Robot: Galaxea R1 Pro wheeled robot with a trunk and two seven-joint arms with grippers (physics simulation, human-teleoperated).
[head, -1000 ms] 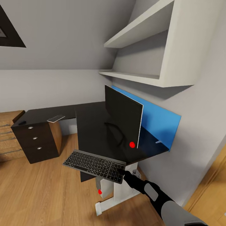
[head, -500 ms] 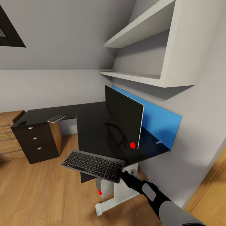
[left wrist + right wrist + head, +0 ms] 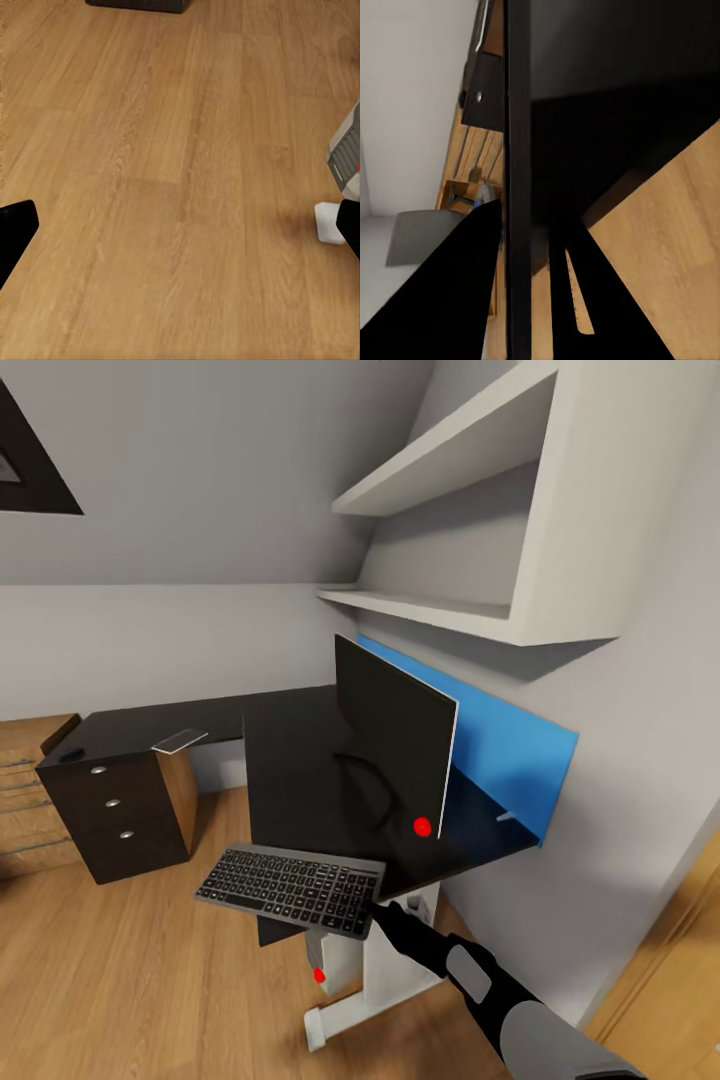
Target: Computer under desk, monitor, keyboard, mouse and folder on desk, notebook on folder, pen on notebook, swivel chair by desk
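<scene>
The black-topped desk (image 3: pixel 290 760) carries the monitor (image 3: pixel 395 745), which stands near the wall with its red dot low at the near corner. My right gripper (image 3: pixel 378 912) is shut on the right end of the keyboard (image 3: pixel 290 888), holding it roughly level over the desk's near end. In the right wrist view the keyboard (image 3: pixel 517 187) runs edge-on between my fingers (image 3: pixel 457 292). The grey computer (image 3: pixel 322 965) stands under the desk beside a white leg. My left gripper (image 3: pixel 180 229) hangs open over the wooden floor, near the computer's corner (image 3: pixel 346 154). The swivel chair is out of view.
A large blue panel (image 3: pixel 505 760) leans on the wall behind the monitor. White shelves (image 3: pixel 470 520) hang above. The black drawer unit (image 3: pixel 115 810) holds up the desk's far wing, where a flat grey item (image 3: pixel 180 739) and a small dark object (image 3: pixel 70 754) lie.
My right gripper has carried the keyboard a little to the left and slightly up. The monitor and desk have stayed put.
</scene>
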